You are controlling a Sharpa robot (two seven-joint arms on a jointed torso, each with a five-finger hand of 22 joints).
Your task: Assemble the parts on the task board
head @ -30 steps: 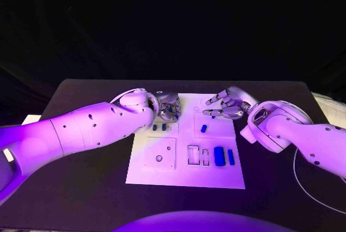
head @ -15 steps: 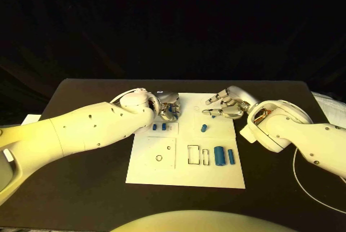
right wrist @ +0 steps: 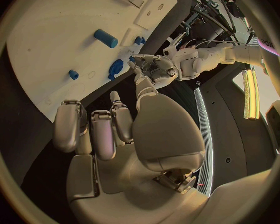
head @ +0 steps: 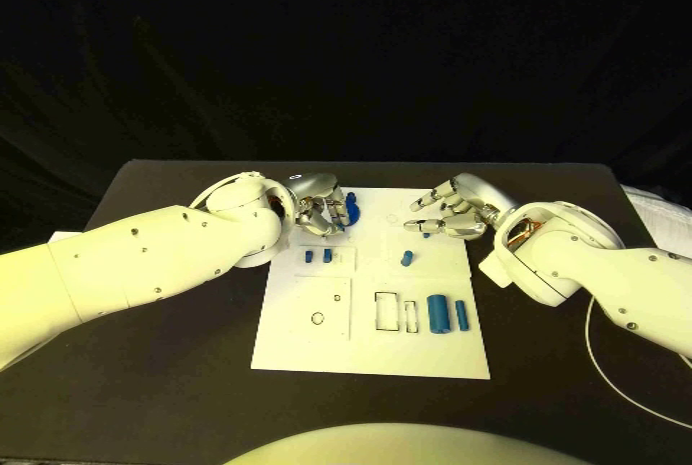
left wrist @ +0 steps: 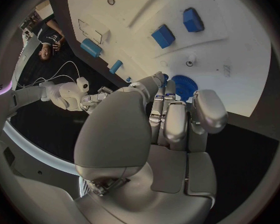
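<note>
White task board (head: 310,350) lies mid black tabletop (head: 159,385). Near end of board: two blue cylinders (head: 438,313) lying side by side, next to rectangular outlined slots (head: 389,310). Mid board: two small blue blocks (head: 317,254) close together, one small blue peg (head: 408,256) to their right, apart from them.

Left hand (head: 320,211) sits over the far left corner of the board, fingers (left wrist: 167,115) drawn in beside a blue gear (left wrist: 184,87), toothed rim showing at the fingertips in the left wrist view; gear lies on the board near that far edge.

Right hand (head: 453,213) hovers over the far right part of the board, fingers (right wrist: 93,129) loosely curled and apart, nothing in them, not touching any part. Blue peg lies just short of it on the board.

White cable (head: 613,380) loops on the tabletop at right, well apart from the board.
</note>
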